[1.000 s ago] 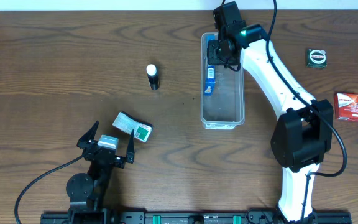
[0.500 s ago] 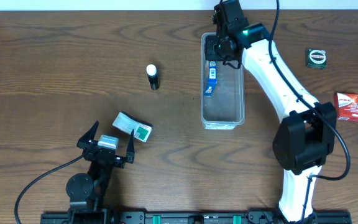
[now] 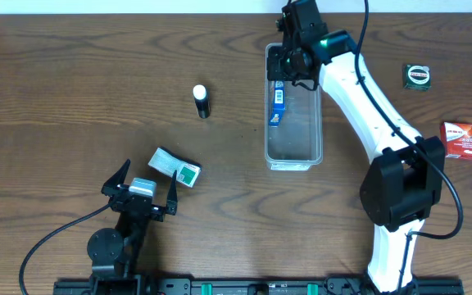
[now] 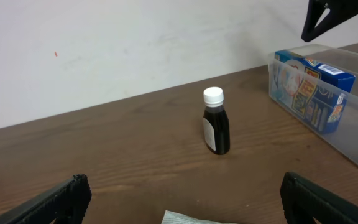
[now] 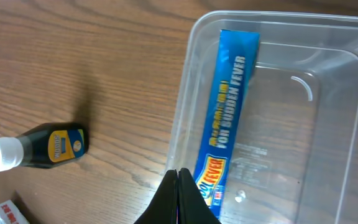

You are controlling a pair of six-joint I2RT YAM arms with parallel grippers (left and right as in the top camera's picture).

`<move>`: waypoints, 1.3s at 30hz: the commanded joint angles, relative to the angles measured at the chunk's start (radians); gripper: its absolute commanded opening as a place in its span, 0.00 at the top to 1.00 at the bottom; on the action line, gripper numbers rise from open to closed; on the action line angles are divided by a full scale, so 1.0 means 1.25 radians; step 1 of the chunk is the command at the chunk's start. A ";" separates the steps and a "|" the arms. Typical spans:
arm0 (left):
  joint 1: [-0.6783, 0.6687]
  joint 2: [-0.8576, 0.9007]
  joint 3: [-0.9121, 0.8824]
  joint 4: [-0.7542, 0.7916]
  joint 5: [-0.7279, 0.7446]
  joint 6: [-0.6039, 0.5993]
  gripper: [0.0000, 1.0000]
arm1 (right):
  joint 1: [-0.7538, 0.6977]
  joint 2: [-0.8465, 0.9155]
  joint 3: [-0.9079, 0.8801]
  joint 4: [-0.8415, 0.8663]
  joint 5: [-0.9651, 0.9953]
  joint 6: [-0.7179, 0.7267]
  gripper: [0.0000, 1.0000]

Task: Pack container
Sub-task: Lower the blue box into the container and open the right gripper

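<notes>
The container (image 3: 294,162), a long clear bin, stands at centre-right of the table. A blue box (image 3: 278,102) leans along its left wall, also seen in the right wrist view as the blue box (image 5: 227,118) inside the container (image 5: 184,99). My right gripper (image 3: 289,62) hovers over the bin's far end. Its jaws (image 5: 178,177) are pressed together with nothing between them. My left gripper (image 3: 147,177) rests wide open near the front left. A white and green box (image 3: 176,167) lies just beyond it. A small dark bottle (image 3: 201,102) with a white cap stands upright further back.
A tape measure (image 3: 417,75) and a red box (image 3: 459,139) lie at the far right. In the left wrist view the bottle (image 4: 216,127) stands ahead and the container (image 4: 356,146) is at the right. A white wall runs behind the table.
The right gripper's jaws have closed empty and it has drawn back slightly toward the bin's far end. The blue box stays in the container. The left arm has not moved.
</notes>
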 commanded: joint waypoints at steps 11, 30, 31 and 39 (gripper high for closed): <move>0.004 -0.001 -0.015 -0.025 0.008 0.004 0.02 | 0.019 0.048 0.013 0.006 -0.002 -0.003 0.99; 0.004 -0.001 -0.015 -0.025 0.008 0.004 0.02 | 0.019 0.090 0.012 -0.008 0.055 -0.003 0.98; 0.004 -0.001 -0.015 -0.025 0.008 0.004 0.02 | 0.019 0.090 0.012 -0.010 0.067 -0.003 0.98; 0.004 -0.001 -0.015 -0.026 0.008 0.004 0.02 | 0.019 0.089 0.014 -0.034 0.127 -0.040 0.95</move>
